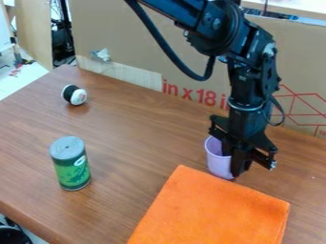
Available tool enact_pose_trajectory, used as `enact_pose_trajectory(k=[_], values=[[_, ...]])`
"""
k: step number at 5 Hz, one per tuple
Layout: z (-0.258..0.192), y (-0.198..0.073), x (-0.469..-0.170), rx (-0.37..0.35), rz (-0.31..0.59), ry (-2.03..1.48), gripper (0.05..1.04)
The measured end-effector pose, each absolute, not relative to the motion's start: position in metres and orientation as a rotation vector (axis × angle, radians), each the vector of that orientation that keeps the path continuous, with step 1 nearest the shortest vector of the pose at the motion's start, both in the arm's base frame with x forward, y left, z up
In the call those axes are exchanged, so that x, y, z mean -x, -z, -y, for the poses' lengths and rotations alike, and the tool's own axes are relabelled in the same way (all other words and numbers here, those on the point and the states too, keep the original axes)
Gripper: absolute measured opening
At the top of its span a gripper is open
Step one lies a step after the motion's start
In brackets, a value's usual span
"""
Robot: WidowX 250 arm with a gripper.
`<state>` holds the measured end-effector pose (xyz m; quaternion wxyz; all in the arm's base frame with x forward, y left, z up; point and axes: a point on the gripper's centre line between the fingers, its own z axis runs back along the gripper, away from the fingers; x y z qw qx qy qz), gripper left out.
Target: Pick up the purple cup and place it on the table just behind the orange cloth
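Gripper [233, 163] was right at purple cup [218, 163], grip and opening impossible to tell; cup low beside orange cloth [213, 209], no lift apparent!

The purple cup [218, 162] seems partly hidden at right, and the bottom edge crops the orange cloth [210, 212].

A lilac, open-topped cup [218, 163] stands upright on the brown table [137, 138] near the orange cloth [213, 207].
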<state>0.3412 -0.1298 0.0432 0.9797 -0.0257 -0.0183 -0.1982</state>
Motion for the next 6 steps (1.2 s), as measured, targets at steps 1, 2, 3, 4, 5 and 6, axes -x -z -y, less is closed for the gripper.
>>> enact_pose_trajectory(k=[1, 2, 3, 4, 5, 6], values=[[0.130, -0.043, -0.343, 0.053, 0.046, 0.402, 0.102], [0.132, -0.046, -0.342, 0.064, 0.024, 0.436, 0.125], [0.137, -0.047, -0.342, 0.091, -0.057, 0.450, 0.325], [0.143, -0.063, -0.346, 0.116, -0.070, 0.419, 0.620], [0.138, -0.086, -0.365, 0.134, -0.024, 0.393, 0.918], [0.116, -0.100, -0.362, 0.109, -0.026, 0.334, 1.009]])
